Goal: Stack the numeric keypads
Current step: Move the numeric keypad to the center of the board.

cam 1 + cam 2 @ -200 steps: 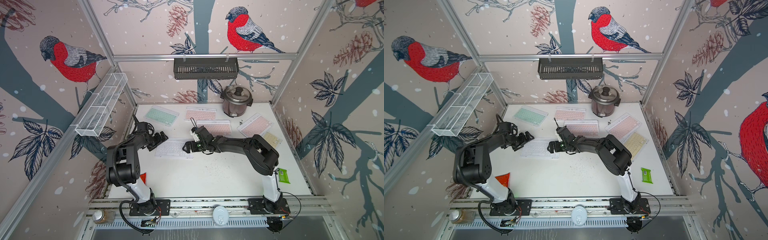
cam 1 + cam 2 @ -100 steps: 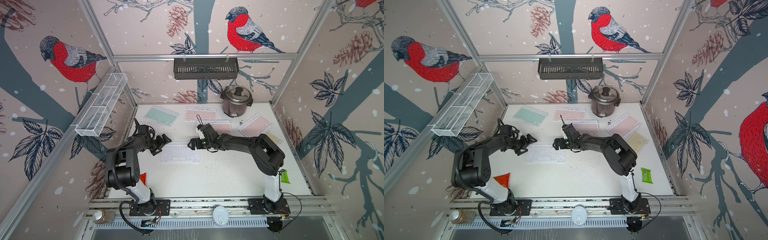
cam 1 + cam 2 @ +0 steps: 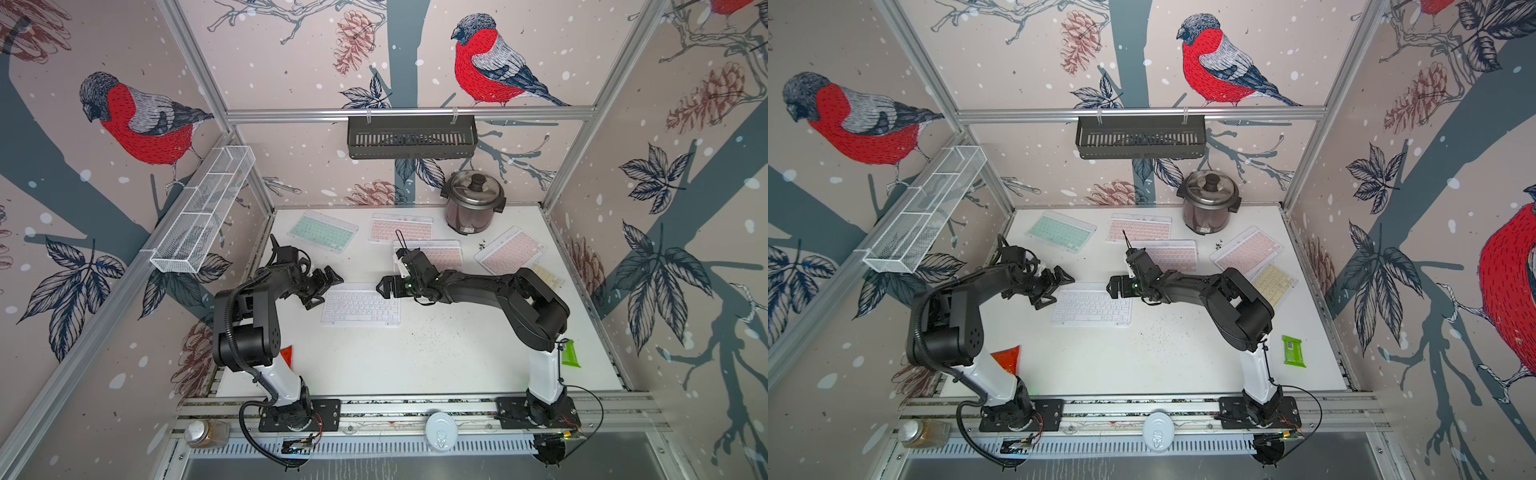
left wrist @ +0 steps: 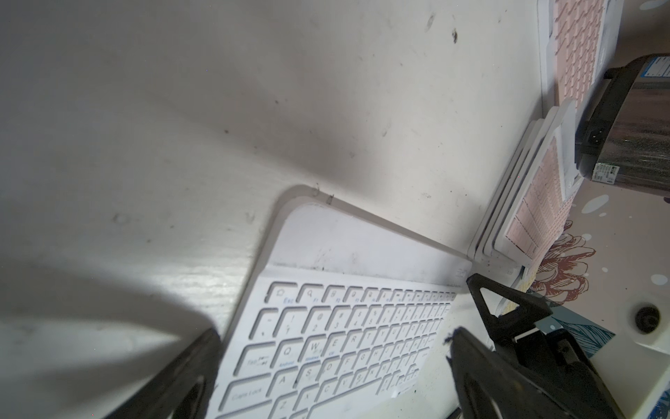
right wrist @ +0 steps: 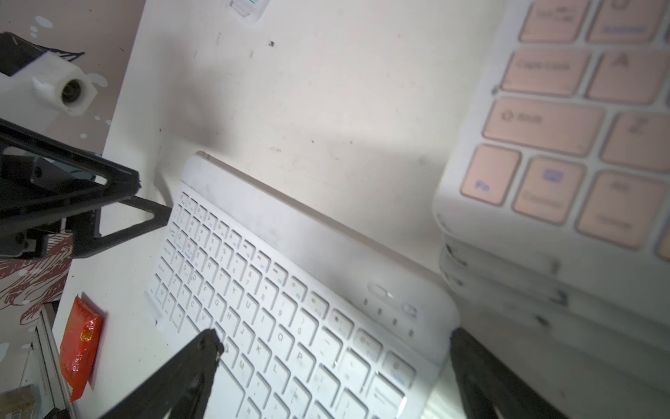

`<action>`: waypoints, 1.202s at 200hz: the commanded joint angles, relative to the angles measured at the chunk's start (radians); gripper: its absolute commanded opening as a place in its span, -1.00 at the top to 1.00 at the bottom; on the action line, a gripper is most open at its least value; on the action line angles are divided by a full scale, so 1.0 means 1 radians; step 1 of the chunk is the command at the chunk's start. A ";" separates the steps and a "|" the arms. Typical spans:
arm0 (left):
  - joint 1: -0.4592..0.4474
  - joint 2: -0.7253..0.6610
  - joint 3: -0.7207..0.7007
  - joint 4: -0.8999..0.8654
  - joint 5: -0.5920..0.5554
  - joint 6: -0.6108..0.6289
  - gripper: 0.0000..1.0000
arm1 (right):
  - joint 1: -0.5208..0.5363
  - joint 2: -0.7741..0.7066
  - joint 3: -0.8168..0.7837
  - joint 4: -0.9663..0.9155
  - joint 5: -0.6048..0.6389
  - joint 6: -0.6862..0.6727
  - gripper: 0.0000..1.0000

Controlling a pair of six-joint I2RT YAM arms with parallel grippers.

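While the white keypad point(image 3: 360, 307) lies flat on the table point(image 3: 415, 357), the left gripper point(image 3: 322, 289) stands at its left end and the right gripper point(image 3: 382, 289) at its far right corner. Both have their jaws spread wide and grip nothing. The pink stack point(image 3: 436, 255) sits just behind that corner.
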 commanded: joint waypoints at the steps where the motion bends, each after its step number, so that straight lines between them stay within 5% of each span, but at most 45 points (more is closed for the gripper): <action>1: -0.010 0.023 -0.020 -0.072 -0.086 0.016 -0.97 | -0.012 -0.037 -0.056 0.002 0.026 0.035 -0.99; 127: -0.090 0.074 -0.047 -0.049 -0.040 0.033 -0.97 | -0.074 -0.193 -0.345 0.267 -0.035 0.200 -0.99; 240: -0.135 0.082 -0.054 -0.030 0.000 0.032 -0.97 | -0.136 -0.194 -0.575 0.742 -0.129 0.471 -0.99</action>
